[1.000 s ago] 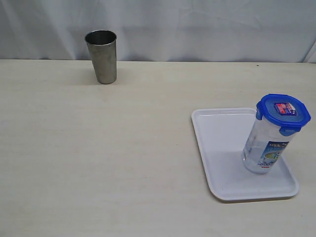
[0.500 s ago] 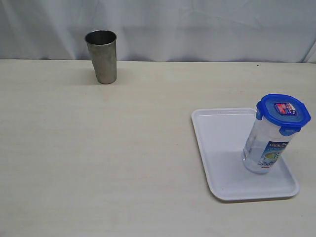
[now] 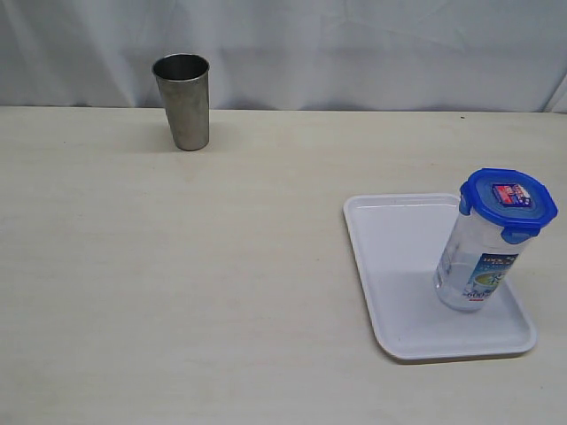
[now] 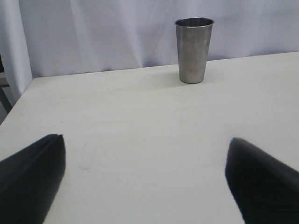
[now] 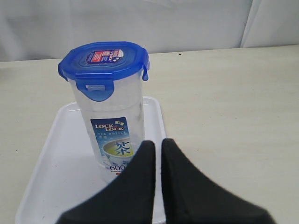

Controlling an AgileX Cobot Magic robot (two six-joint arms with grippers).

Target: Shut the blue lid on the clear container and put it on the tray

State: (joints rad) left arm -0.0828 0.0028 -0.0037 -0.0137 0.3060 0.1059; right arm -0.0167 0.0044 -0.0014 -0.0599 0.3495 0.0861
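A pale cream tabletop (image 3: 177, 292) with a faint wood grain fills most of the exterior view. Its far edge meets a white cloth backdrop (image 3: 372, 44) that hangs in soft vertical folds and shuts off the rest of the room. The light is even and diffuse, leaving only weak, blurred shadows on the surface, and in the left wrist view the tabletop's side edge shows, with another fold of cloth and a dark sliver beyond it.
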